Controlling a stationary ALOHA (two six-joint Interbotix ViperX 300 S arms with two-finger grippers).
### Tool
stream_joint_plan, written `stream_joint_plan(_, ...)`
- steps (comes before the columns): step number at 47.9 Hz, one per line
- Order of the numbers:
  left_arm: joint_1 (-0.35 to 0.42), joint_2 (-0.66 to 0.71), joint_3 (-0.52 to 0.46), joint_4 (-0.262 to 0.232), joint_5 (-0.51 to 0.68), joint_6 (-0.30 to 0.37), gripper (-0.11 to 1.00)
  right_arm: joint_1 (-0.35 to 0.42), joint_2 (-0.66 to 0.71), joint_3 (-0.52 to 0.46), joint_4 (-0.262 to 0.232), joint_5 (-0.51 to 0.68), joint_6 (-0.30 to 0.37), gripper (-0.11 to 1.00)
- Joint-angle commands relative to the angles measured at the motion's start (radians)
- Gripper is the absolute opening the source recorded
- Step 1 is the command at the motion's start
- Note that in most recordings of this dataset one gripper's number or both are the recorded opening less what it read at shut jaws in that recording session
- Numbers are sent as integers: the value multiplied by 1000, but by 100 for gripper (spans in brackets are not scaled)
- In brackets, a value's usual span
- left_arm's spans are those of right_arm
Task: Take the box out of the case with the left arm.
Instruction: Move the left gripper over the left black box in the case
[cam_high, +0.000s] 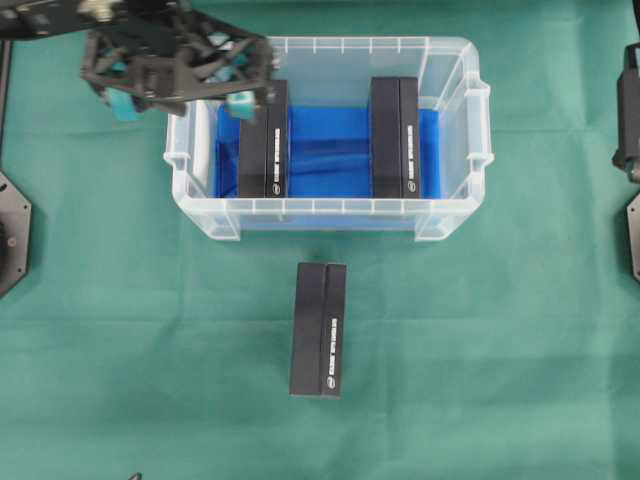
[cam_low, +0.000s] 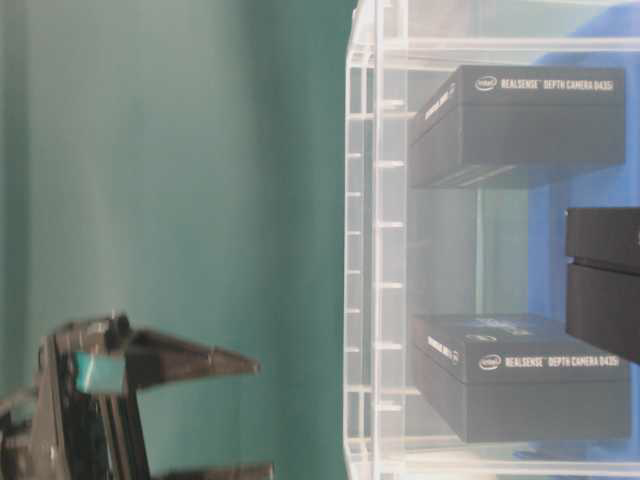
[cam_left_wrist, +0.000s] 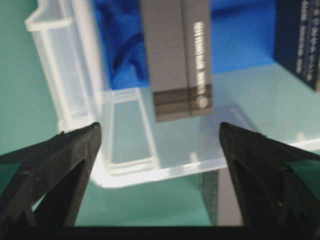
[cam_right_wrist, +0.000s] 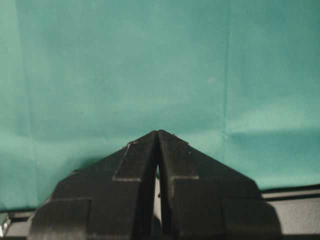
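Green cloth (cam_high: 120, 330) covers the whole table, and on it sits the clear case (cam_high: 455, 215) with its bright blue lining (cam_high: 330, 140). Two black boxes lie inside: the left box (cam_high: 264, 140) near the left wall and the right box (cam_high: 395, 138) near the right wall, well apart from each other. A third box (cam_high: 319, 330) lies out on the cloth, just in front of the case. The left gripper (cam_high: 180, 98) is over the case's back left corner, its teal-padded fingers (cam_high: 240, 102) spread wide and holding nothing, one pad just beside the far end of the left box. From the left wrist view, that box (cam_left_wrist: 177, 55) sits framed between the two open fingers. At the right edge, the right gripper (cam_right_wrist: 158, 135) has its fingers pressed together over bare cloth.
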Motion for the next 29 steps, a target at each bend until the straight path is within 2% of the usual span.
stream_joint_plan(1, -9, 26, -80, 0, 9, 0, 98, 0, 0, -15, 2, -3, 0, 3)
stream_joint_plan(11, -25, 84, -150, 0, 49, 0, 98, 0, 2, -15, 0, -3, 0, 3)
stream_joint_plan(29, -28, 87, -141, 2, 67, 2, 98, 0, 2, -15, 2, -5, 0, 3)
